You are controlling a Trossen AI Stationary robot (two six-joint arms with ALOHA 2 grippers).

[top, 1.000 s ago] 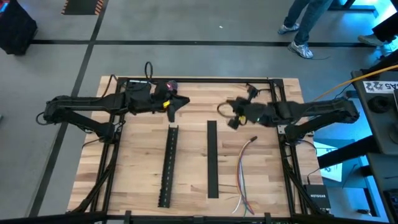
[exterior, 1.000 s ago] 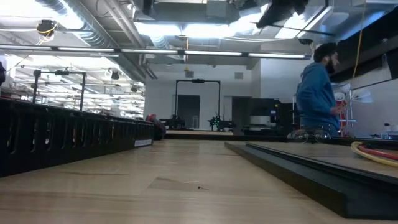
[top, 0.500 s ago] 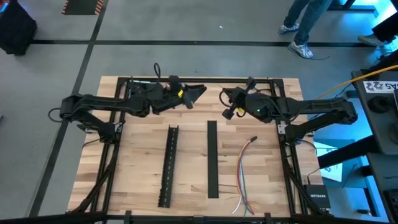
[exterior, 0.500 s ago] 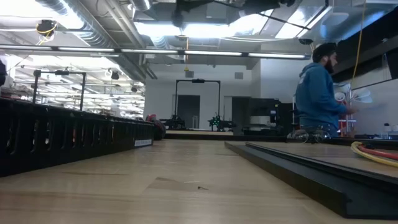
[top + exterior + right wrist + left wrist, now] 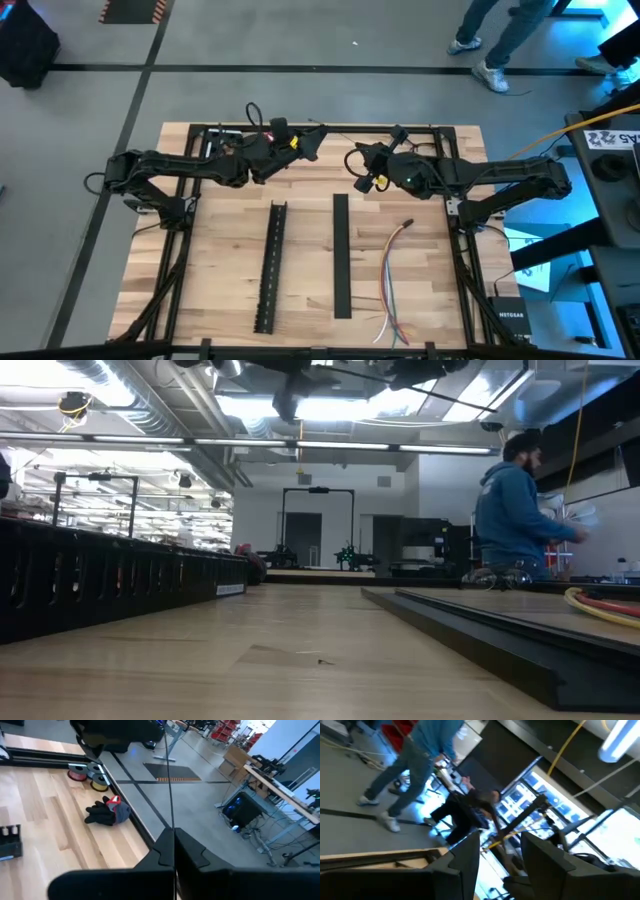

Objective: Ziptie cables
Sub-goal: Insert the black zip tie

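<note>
Since a second earlier both arms had shifted a little further toward the table's far edge and turned more to face each other. The left gripper (image 5: 312,140) had swung out toward the centre, and the right gripper (image 5: 357,164) had risen to meet it; now they hung near each other above the far rail, not touching.

The right gripper was clenched on a ziptie (image 5: 169,780), which ran as a hair-thin dark line straight out from between its closed fingers toward the other arm. The left gripper's fingers (image 5: 465,855) stood parted around the ziptie. That looked like a handover or a two-handed set-up of the strap, with no strap yet around anything.

The cables (image 5: 392,270) lay loose on the right side of the table (image 5: 230,250), near edge, well apart from both grippers. Left of the cables lay the flat black cover (image 5: 341,255), and left of it the slotted channel (image 5: 270,265); neither blocked the way down. A black glove (image 5: 107,812) lay on the same table, by its far rail. A person (image 5: 512,510) stood beyond the table, clear of the arms.
</note>
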